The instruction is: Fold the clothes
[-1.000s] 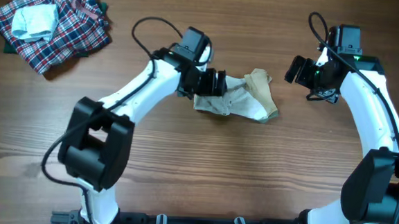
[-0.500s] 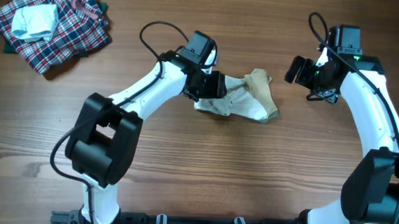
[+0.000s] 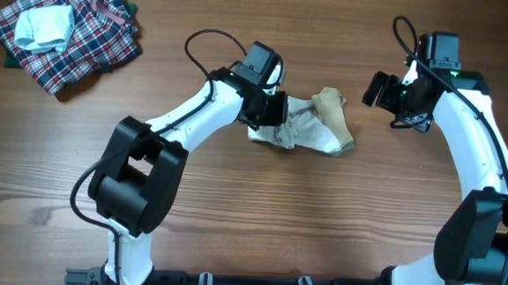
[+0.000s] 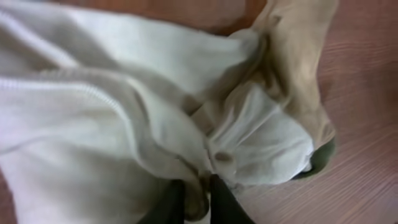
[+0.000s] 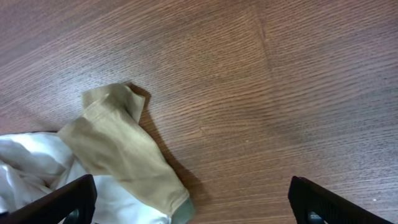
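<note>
The garment [image 3: 312, 133] lies crumpled on the bench [image 3: 258, 213], just above the middle of the overhead frame, white with a tan part at its right. It looks light and limp and likely to bunch, so an edge or corner seems the best hold. The left pincer [image 4: 198, 198] is clamped on a white fold at its left edge, the arm reaching in from lower left. The right pincer [image 5: 196, 205] hovers near, at right, jaws wide apart and empty.

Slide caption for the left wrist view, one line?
Left gripper pinching a fold of the small white-and-tan soft garment lying crumpled on the wooden table.
</note>
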`<action>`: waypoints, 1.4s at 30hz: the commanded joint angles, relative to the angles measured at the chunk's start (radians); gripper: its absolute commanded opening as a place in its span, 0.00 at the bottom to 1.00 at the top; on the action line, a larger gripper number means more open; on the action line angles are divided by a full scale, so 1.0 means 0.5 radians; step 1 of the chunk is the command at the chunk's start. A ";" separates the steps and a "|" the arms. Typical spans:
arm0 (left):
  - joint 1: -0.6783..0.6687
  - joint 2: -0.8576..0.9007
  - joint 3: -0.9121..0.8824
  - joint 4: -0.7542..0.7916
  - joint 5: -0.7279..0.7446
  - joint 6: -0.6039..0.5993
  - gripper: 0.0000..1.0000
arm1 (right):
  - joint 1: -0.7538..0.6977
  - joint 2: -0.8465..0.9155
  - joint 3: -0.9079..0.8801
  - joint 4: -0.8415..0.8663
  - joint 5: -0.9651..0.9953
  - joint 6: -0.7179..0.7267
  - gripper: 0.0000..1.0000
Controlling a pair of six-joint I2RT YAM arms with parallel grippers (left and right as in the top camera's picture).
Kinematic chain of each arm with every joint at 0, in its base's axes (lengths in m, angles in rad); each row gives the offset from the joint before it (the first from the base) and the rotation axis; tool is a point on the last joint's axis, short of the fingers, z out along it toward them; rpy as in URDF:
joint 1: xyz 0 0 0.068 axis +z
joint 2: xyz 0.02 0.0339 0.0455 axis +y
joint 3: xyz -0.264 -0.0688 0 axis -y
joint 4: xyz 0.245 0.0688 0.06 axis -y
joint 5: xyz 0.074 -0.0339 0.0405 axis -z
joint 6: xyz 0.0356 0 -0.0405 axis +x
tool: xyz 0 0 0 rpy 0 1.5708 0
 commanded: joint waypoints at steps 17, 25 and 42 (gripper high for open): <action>-0.082 0.026 0.025 0.308 0.068 -0.157 0.04 | -0.005 0.012 -0.002 -0.021 0.035 -0.090 1.00; -0.102 0.026 0.026 0.381 0.060 -0.161 0.50 | -0.005 0.012 -0.002 -0.034 0.035 -0.091 1.00; 0.166 -0.196 0.026 -0.108 0.061 -0.057 0.94 | -0.005 0.012 -0.002 0.001 0.035 -0.090 1.00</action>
